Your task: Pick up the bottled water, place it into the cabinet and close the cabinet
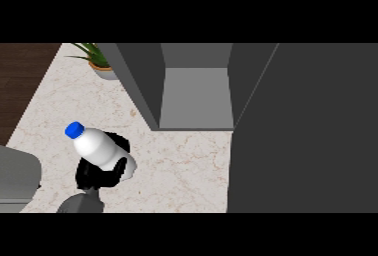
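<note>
The bottled water [94,145] is white with a blue cap [74,130]. It is tilted, cap toward the upper left, over the marble counter [184,170]. My left hand [100,172] is curled round its lower part and leaves the base showing; the grey forearm [77,204] comes in from the lower edge. The grey cabinet [193,97] stands open at the back, right of the bottle, and its inside shows no objects. Its dark door [310,130] swings out across the right side. My right hand does not show.
A potted plant [98,62] stands at the back left beside the cabinet. A light grey rounded shape [16,175] sits at the left edge near the bottle. Dark wood floor [18,75] lies beyond the counter's left edge.
</note>
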`<state>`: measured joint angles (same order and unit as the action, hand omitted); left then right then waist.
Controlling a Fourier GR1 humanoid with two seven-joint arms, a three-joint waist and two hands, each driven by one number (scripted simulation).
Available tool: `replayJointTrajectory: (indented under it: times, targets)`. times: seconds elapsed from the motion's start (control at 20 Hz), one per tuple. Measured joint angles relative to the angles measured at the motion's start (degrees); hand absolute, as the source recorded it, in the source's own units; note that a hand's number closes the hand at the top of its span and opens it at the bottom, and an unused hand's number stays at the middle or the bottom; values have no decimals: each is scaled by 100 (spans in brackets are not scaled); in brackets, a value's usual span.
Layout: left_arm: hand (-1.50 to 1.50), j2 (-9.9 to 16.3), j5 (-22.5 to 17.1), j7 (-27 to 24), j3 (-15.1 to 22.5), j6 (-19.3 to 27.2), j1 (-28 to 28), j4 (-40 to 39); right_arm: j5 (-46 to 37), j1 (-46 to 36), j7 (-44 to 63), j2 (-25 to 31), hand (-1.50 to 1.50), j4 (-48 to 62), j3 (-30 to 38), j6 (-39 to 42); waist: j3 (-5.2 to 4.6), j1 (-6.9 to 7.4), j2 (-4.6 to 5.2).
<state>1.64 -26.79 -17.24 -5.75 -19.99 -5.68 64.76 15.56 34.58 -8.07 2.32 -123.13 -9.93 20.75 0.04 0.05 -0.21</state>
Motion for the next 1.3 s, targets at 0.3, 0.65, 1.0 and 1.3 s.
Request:
replayJointTrajectory:
  times: [0.3, 0.65, 1.0, 1.3]
  targets:
    - [150, -125, 2, 503, 660, 1122, -259, 983, -138, 99, -5, -74, -150, -74, -218, -74, -2, -25, 3]
    - [150, -156, 94, 667, 1445, 2482, -1050, 1105, -103, -59, 53, -69, -150, -4, -246, -138, -3, -58, 14]
    - [150, -137, 243, 668, 1871, 3507, -1948, 707, -120, -131, 21, -72, -150, 92, -302, -207, -4, -65, 0]
    - [150, -114, 599, 570, 2142, 4395, -2158, 416, -148, -282, 40, -111, -150, 168, -382, -269, -7, -36, -43]
